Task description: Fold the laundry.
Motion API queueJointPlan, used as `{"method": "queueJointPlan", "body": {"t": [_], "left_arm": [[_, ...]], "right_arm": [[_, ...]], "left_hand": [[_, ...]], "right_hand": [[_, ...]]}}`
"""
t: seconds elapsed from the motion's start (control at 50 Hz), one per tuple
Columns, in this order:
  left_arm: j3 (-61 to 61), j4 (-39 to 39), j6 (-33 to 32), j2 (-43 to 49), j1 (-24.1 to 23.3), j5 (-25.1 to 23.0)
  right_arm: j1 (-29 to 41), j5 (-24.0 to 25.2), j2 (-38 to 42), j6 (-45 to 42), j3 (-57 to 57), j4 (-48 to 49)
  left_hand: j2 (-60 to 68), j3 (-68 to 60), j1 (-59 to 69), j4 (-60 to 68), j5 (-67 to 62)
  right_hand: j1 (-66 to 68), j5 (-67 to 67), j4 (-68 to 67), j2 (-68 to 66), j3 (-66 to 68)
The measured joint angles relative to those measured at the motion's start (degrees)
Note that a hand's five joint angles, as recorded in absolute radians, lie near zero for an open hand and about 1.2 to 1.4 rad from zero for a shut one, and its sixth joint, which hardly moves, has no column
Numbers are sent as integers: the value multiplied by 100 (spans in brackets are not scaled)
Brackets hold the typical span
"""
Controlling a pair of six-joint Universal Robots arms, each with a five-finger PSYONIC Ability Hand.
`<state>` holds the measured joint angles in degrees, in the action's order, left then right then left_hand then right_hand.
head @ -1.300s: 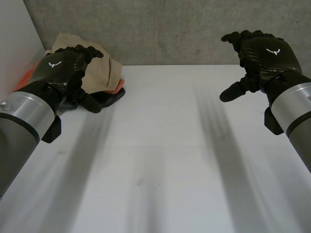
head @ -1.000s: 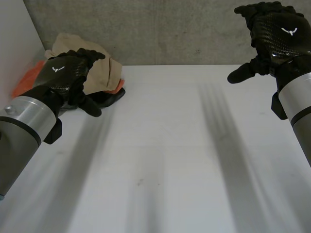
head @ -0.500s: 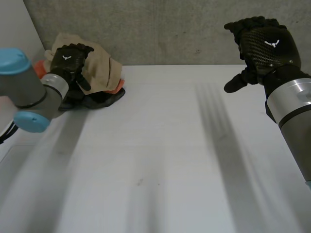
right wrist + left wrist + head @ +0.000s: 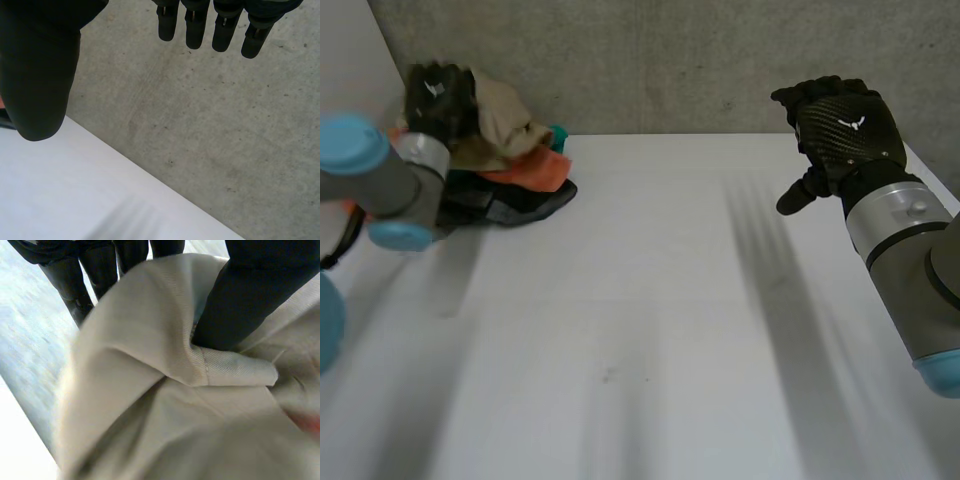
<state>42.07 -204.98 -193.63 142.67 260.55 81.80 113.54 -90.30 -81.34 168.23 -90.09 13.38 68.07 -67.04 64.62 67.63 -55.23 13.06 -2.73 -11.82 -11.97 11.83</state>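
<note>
Lying at the table's (image 4: 650,300) far left corner: pile (image 4: 510,185) of laundry, beige cloth (image 4: 500,120) on top, orange piece (image 4: 535,172) and teal piece (image 4: 557,133) beneath, all unfolded. Left hand (image 4: 438,95): has moved from the pile's front to its top, thumb and fingers pinching a ridge of beige cloth; teal piece newly exposed. Judged: first garment being drawn out. Right hand (image 4: 840,130): still raised at far right, fingers relaxed, holding nothing.

Left hand (image 4: 435,95) and left arm (image 4: 388,182) blurred in head view. At wrist camera beige cloth (image 4: 150,370) smeared, thumb tip buried in its fold. Arm covered part of laundry pile (image 4: 525,195); I couldn't count garments.
</note>
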Motion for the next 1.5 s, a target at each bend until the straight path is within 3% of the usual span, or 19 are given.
{"method": "queueJointPlan", "body": {"t": [0.16,0.28,0.38,0.5,0.52,0.56,0.58,0.62,0.78,0.96,1.14,1.32,1.44,1.5], "left_arm": [[1345,-117,997,-2323,-439,-180],[2400,-138,1723,-3916,-1088,-416],[3308,-133,1956,-4543,-1656,-458],[4580,36,1972,-4512,-2278,-520],[4895,79,1963,-4384,-2439,-580],[5237,125,1939,-4179,-2616,-675],[5408,151,1910,-4046,-2700,-739],[5608,193,1841,-3866,-2770,-825],[5926,611,1179,-4185,-2215,-756],[6530,1263,343,-5510,-907,-588],[6917,1180,-373,-4531,116,-914],[6461,-44,-608,-3294,8,-1395],[5963,-547,-498,-2708,-379,-1218],[5650,-542,-495,-2378,-560,-1061]], "right_arm": [[-90,-32,-242,-32,44,-59],[-207,-33,-450,-31,54,-98],[-299,-18,-507,-37,62,-96],[-474,16,-377,-85,138,-107],[-517,27,-309,-112,173,-125],[-557,45,-202,-160,216,-173],[-572,57,-134,-196,245,-211],[-579,82,-2,-270,287,-295],[-390,303,399,-661,357,-801],[44,1110,381,-1173,30,-1508],[476,1269,536,-1644,-360,-1204],[655,825,841,-1672,-602,-582],[603,633,853,-1655,-822,-369],[518,628,815,-1653,-927,-307]], "left_hand": [[16,-104,10,104,-202],[26,-104,26,106,-202],[26,-104,27,106,-202],[-115,33,-57,-44,-87],[-1526,1311,-1435,-1347,1161],[-2550,2320,-2634,-2375,2181],[-3885,3643,-4184,-3725,3530],[-5224,5099,-5334,-5210,4933],[-5622,5500,-5389,-5615,5241],[-5623,5500,-5389,-5615,5241],[-5628,5500,-5389,-5615,5241],[-5628,5500,-5389,-5615,5241],[-5497,5405,-5214,-5470,5177],[-4682,4586,-4251,-4662,4415]], "right_hand": [[0,0,0,0,0],[0,0,0,0,0],[0,0,0,0,0],[0,0,0,0,0],[0,0,0,0,0],[0,0,0,0,0],[0,0,0,0,0],[0,0,0,0,0],[0,0,0,0,0],[0,0,0,0,0],[0,0,0,0,0],[0,0,0,0,0],[0,0,0,0,0],[0,0,0,0,0]]}}
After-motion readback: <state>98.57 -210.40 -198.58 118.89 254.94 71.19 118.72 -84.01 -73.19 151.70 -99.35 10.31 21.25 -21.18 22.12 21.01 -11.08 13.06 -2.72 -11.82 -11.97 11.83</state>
